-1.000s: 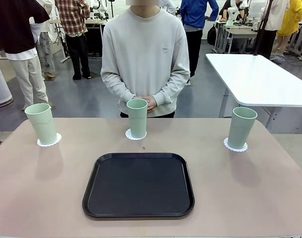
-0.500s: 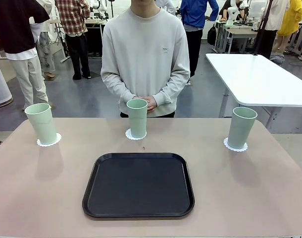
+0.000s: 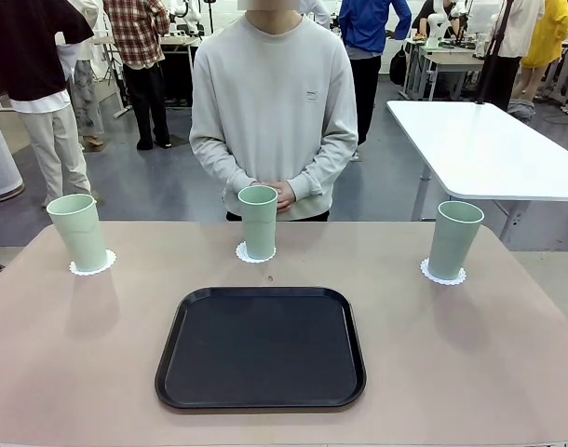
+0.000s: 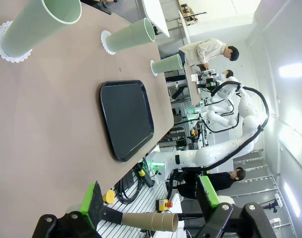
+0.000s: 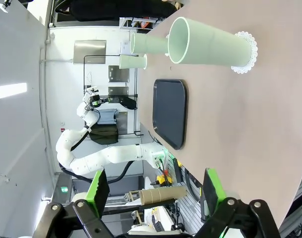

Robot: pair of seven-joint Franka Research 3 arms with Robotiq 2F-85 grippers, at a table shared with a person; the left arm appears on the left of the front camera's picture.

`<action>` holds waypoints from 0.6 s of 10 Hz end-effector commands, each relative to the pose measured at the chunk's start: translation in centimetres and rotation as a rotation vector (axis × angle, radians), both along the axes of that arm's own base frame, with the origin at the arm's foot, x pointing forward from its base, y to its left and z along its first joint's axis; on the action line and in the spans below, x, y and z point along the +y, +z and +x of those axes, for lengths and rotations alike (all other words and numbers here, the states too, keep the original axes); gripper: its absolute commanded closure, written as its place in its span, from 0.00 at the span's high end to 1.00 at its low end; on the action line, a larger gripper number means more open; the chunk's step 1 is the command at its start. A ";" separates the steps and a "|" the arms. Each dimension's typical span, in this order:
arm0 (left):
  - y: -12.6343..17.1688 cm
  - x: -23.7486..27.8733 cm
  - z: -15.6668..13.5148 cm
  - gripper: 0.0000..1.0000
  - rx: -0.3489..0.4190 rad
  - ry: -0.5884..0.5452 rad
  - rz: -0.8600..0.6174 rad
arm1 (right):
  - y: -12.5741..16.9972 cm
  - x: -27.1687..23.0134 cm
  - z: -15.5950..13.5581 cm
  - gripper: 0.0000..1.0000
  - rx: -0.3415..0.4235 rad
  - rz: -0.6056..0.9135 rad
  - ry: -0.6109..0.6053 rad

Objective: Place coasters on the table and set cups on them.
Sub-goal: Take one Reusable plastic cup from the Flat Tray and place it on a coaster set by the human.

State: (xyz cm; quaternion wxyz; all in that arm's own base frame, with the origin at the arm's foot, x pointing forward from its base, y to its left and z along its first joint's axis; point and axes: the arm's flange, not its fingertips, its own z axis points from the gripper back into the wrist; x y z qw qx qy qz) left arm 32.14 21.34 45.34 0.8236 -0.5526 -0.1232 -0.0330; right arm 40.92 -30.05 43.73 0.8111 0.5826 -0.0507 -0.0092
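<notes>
Since all three cups (image 3: 259, 222) are seated on coasters (image 3: 442, 274) at 10, 12 and 2 o'clock around the black tray (image 3: 261, 347) on the table (image 3: 470, 354), the task is judged complete. Left gripper (image 4: 150, 201) and right gripper (image 5: 155, 187) are spread, nothing held.

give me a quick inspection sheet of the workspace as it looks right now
surface: beige table, plain, one tiny dark speck beyond the tray
job's things: left cup, middle cup and right cup each stand upright on a white coaster
clutter: empty black tray at the centre
grippers: left gripper and right gripper both open, holding nothing, back from the table
cables: black cables below the table edge in the left wrist view
surroundings: person at the far side, hands clasped; white table behind
</notes>
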 end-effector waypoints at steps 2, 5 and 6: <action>0.1 0.1 -0.1 1.00 -0.015 0.003 -0.010 | 0.0 0.0 0.0 1.00 0.011 -0.002 -0.004; 0.1 0.1 -0.1 1.00 -0.015 0.003 -0.010 | 0.0 0.0 0.0 1.00 0.011 -0.002 -0.004; 0.1 0.1 -0.1 1.00 -0.015 0.003 -0.010 | 0.0 0.0 0.0 1.00 0.011 -0.002 -0.004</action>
